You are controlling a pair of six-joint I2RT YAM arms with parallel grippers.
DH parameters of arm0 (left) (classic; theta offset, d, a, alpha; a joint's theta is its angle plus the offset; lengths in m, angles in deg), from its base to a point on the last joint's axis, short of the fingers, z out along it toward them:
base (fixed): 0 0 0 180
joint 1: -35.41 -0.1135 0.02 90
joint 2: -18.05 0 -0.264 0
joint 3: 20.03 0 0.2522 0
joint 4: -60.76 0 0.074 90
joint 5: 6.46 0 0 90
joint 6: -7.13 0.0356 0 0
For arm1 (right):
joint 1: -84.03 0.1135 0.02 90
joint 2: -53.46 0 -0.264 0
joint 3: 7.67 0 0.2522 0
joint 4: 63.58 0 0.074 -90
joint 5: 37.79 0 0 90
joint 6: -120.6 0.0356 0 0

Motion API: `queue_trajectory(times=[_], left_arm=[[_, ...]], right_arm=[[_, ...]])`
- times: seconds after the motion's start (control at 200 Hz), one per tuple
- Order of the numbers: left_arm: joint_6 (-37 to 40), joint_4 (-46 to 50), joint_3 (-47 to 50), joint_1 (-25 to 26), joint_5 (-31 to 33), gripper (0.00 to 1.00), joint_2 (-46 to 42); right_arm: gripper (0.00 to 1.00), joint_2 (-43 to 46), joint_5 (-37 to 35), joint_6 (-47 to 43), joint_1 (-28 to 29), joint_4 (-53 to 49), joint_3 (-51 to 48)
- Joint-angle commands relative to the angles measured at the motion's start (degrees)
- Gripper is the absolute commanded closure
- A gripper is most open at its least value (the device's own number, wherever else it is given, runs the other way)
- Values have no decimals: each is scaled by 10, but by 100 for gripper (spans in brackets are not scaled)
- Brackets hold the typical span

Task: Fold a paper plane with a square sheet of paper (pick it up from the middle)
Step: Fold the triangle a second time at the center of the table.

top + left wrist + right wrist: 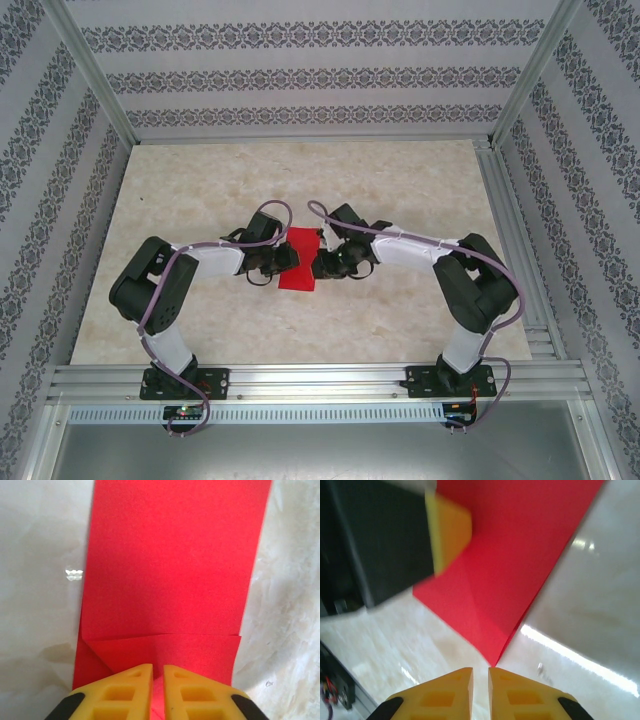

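Observation:
The red paper [300, 262] lies flat on the marble table between both grippers, as a folded rectangle rather than a pointed dart. In the left wrist view the red paper [170, 570] stretches away from me, with a narrow flap folded over its near edge. My left gripper [158, 672] is slightly open, its tips resting on that flap. My left gripper [283, 262] is at the paper's left edge. My right gripper [480, 672] is slightly open with nothing in it, just short of a pointed corner of the red paper [520, 555]. My right gripper [320, 265] is at the paper's right edge.
The marble tabletop [200, 200] extends around the paper on all sides. Patterned walls and metal frame posts [95, 75] enclose it. The left arm's yellow finger [450, 527] and black body loom close in the right wrist view.

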Motion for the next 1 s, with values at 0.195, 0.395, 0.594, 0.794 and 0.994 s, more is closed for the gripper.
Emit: queue_trajectory(times=[0.195,0.395,0.594,0.794,0.994], left_arm=[[-11,40,6,6,21,71,-67],[-19,47,25,6,35,67,-76],[-29,28,24,6,7,64,-51],[-30,32,8,6,2,60,-32],[-33,19,-2,6,-12,62,-17]], right_arm=[[81,-67,-26,27,-10,48,82],[77,-92,-26,19,-12,40,93],[75,-109,-40,18,-19,39,93],[76,-124,-44,21,-24,41,93],[78,-127,-41,25,-26,50,84]])
